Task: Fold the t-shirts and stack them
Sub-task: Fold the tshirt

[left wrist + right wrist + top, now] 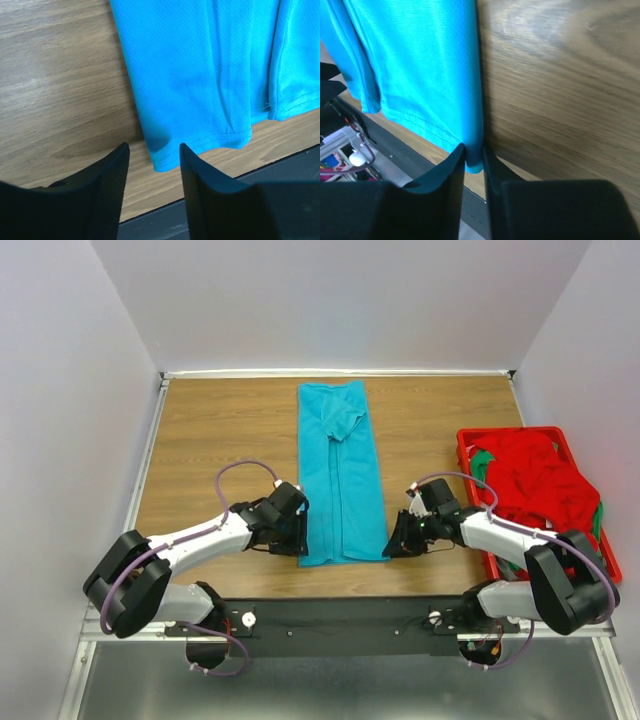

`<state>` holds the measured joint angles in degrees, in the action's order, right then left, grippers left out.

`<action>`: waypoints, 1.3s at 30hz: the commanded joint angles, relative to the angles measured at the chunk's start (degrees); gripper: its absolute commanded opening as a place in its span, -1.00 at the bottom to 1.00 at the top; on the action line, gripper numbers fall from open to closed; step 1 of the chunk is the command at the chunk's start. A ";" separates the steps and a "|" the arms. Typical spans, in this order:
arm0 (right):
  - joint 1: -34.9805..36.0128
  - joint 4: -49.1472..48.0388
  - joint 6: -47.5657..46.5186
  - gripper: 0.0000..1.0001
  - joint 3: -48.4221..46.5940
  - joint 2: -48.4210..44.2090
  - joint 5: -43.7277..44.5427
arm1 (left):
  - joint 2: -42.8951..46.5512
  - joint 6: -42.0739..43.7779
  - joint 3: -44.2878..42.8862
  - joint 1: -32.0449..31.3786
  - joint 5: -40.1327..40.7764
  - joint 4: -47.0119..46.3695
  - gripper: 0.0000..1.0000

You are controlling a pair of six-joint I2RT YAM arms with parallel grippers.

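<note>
Teal t-shirt [340,475] laid folded lengthwise on table [220,440].
Right hem corner is clamped by right gripper [474,150]; left gripper [153,147] is held apart.

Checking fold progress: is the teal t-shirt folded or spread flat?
Partly folded. The teal t-shirt lies as a long narrow strip, sides turned in over the middle, a sleeve on top; no crosswise fold yet.

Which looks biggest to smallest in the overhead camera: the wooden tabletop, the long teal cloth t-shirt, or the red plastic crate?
1. Wooden tabletop, clearly largest.
2 and 3, unranked: the long teal cloth t-shirt and the red plastic crate cover similar areas, and the crate's near end is partly hidden.
</note>
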<state>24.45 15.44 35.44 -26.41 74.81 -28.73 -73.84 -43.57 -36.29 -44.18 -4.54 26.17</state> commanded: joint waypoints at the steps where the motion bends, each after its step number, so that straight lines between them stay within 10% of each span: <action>1: 0.43 0.55 -0.02 -0.60 3.21 -0.45 4.03 | 0.19 -1.16 -0.09 -0.73 1.11 1.42 0.01; 7: 0.43 0.90 -0.55 -0.98 3.65 -1.24 4.12 | -0.33 -2.04 -0.53 -1.87 0.76 2.21 -0.11; 28: 0.43 0.82 -1.95 -0.98 3.65 -2.65 4.12 | -7.54 -3.10 -2.73 -4.15 0.67 3.18 -0.31; 34: 0.34 0.91 -1.87 -0.98 3.74 -3.53 4.12 | -7.90 -3.71 -3.17 -4.51 0.84 4.41 -0.96; 39: 0.86 3.27 -0.20 -0.99 5.49 -6.07 1.84 | -5.26 -5.11 -1.86 -5.82 -0.29 6.95 -1.00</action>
<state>24.45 14.83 34.94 -23.24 71.00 -27.46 -80.55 -47.11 -39.75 -48.49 -4.62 28.77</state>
